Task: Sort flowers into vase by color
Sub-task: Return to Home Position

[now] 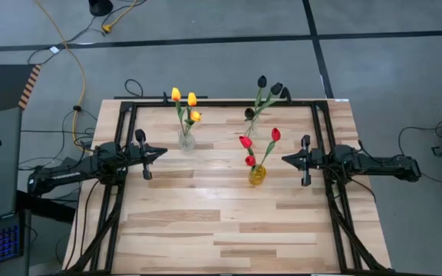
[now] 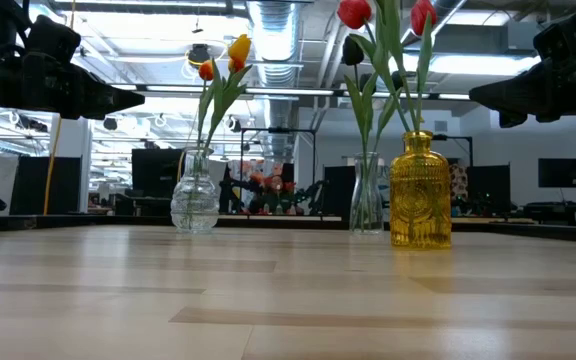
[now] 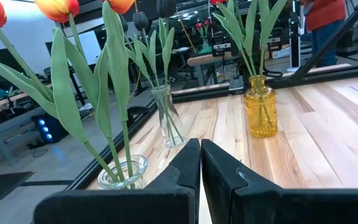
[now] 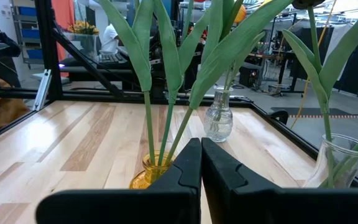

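Three vases stand on the wooden table. A clear vase (image 1: 186,140) holds yellow tulips (image 1: 184,103). Farther back, a second clear vase (image 2: 366,195) holds near-black tulips (image 1: 271,86). An amber glass vase (image 1: 257,175) holds red tulips (image 1: 245,142). Each flower's stem sticks down into its vase's neck. My left gripper (image 1: 163,153) is shut and points level at the yellow-tulip vase from the table's left, just short of it. My right gripper (image 1: 284,159) is shut and points level at the amber vase from the right, a little apart from it. Both hold nothing.
Black frame rails (image 1: 321,115) run along the table's far, left and right sides. The near half of the tabletop (image 1: 221,230) is bare wood. Cables (image 1: 75,61) lie on the floor beyond the far-left corner. A person in red (image 3: 325,18) stands in the room behind.
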Controlling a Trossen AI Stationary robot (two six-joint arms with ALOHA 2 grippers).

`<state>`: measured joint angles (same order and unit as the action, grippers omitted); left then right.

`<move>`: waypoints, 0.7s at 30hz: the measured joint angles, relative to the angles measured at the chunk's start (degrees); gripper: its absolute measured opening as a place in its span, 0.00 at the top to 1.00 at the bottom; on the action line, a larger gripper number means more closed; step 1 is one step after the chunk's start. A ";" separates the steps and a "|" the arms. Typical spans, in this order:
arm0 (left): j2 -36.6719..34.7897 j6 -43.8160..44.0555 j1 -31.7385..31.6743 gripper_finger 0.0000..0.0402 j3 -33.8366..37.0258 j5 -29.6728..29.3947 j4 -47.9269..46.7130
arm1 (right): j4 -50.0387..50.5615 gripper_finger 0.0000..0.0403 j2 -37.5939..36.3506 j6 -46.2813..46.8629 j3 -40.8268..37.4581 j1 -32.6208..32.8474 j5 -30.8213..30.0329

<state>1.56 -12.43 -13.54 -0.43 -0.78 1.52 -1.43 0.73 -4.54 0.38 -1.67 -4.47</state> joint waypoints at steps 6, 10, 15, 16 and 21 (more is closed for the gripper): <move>0.00 0.00 0.00 1.00 0.02 -0.02 0.00 | -0.18 0.91 0.00 0.02 0.00 0.01 -0.03; 0.00 0.03 0.00 1.00 0.02 -0.02 0.02 | -0.37 0.91 0.00 0.02 -0.02 0.02 -0.04; 0.00 0.46 0.00 1.00 0.02 -0.04 0.02 | -0.50 0.91 0.00 0.02 -0.02 0.01 -0.07; 0.00 0.46 0.00 1.00 0.02 -0.04 0.02 | -0.52 0.91 0.00 0.02 -0.02 0.02 -0.07; 0.00 0.46 0.00 1.00 0.04 -0.04 0.02 | -0.57 0.91 0.00 0.02 -0.02 0.02 -0.09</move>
<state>1.56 -11.97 -13.54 -0.38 -0.82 1.54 -2.00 0.73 -4.51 0.36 -1.65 -4.56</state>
